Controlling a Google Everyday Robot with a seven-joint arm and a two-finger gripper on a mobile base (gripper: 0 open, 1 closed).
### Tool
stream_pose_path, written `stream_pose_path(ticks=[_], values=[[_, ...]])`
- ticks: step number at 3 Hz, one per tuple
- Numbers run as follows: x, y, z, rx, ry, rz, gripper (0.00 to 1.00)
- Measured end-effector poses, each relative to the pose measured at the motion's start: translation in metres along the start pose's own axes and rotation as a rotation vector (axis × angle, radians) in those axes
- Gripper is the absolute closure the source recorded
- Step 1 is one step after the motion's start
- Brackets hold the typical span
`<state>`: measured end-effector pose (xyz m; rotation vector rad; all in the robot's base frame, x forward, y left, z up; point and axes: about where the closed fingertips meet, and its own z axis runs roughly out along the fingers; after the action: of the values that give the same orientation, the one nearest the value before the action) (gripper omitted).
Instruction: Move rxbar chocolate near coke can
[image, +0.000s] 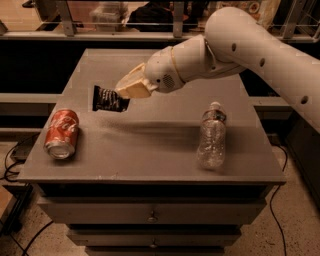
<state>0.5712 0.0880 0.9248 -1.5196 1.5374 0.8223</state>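
Note:
My gripper (121, 92) reaches in from the right over the left half of the grey table (155, 150). It is shut on the rxbar chocolate (107, 98), a small black wrapped bar, and holds it by its right end above the tabletop. The coke can (62, 133) lies on its side near the table's front left corner, silver end toward the front. The bar hangs above and to the right of the can, apart from it.
A clear plastic water bottle (212, 135) lies on its side at the right of the table. The table has drawers below its front edge (150, 215). A dark railing and shelf run behind the table.

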Motion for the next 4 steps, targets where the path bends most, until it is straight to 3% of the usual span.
stream_pose_path(ticks=[1,2,3,4], values=[[0.006,0.016,0.033,-0.101,0.050,-0.001,0.98],[0.011,0.024,0.049,-0.148,0.090,0.003,0.75],[0.024,0.025,0.058,-0.158,0.163,0.013,0.53],[0.034,0.027,0.060,-0.153,0.187,0.014,0.21]])
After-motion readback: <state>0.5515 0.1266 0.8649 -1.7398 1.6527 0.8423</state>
